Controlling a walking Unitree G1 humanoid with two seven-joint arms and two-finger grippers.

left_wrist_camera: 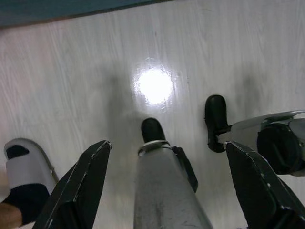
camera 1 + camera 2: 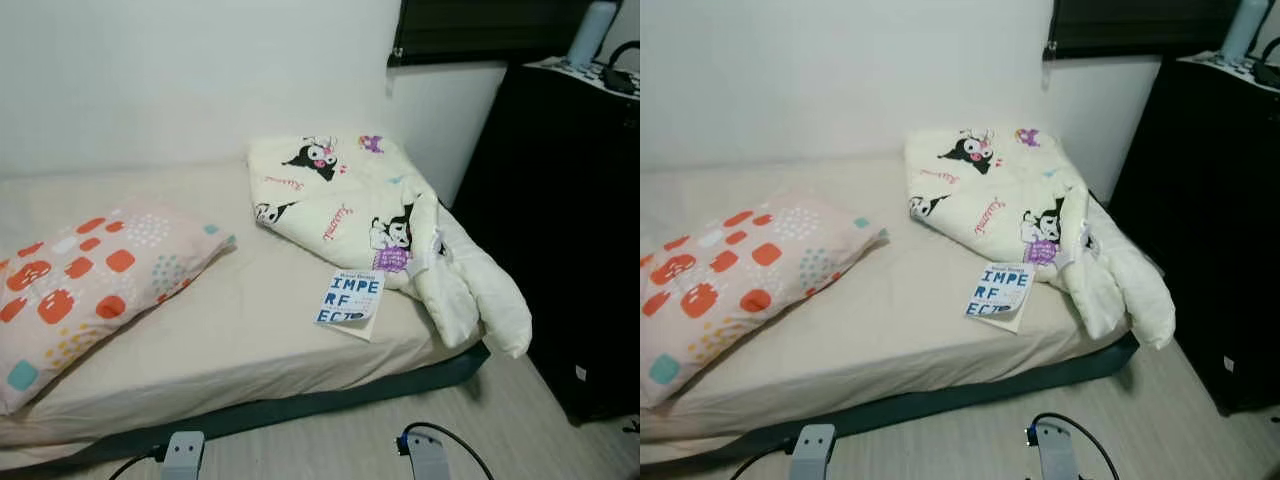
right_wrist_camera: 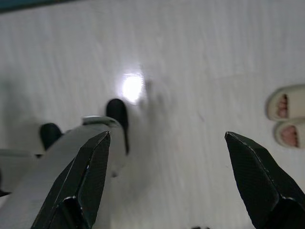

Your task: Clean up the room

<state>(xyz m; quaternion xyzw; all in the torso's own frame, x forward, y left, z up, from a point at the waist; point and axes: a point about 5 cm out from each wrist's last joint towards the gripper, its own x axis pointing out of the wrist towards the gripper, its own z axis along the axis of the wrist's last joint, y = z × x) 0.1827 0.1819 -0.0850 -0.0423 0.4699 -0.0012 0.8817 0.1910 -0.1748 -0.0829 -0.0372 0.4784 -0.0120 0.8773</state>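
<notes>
Lying on the smooth bed sheet [image 2: 250, 330] — a flat rectangular book [image 2: 350, 297].

The head views are evenly and softly lit from overhead, slightly grainy but sharp enough to read the large letters on the blue-and-white paperback book [image 2: 351, 297], while the tall black cabinet [image 2: 565, 230] swallows detail in shadow. In both wrist views a round white glare spot burns out on the pale wood-grain floor [image 1: 200, 57], with faint soft shadows around it. The near black fingers [image 3: 86, 181] are fairly sharp.
</notes>
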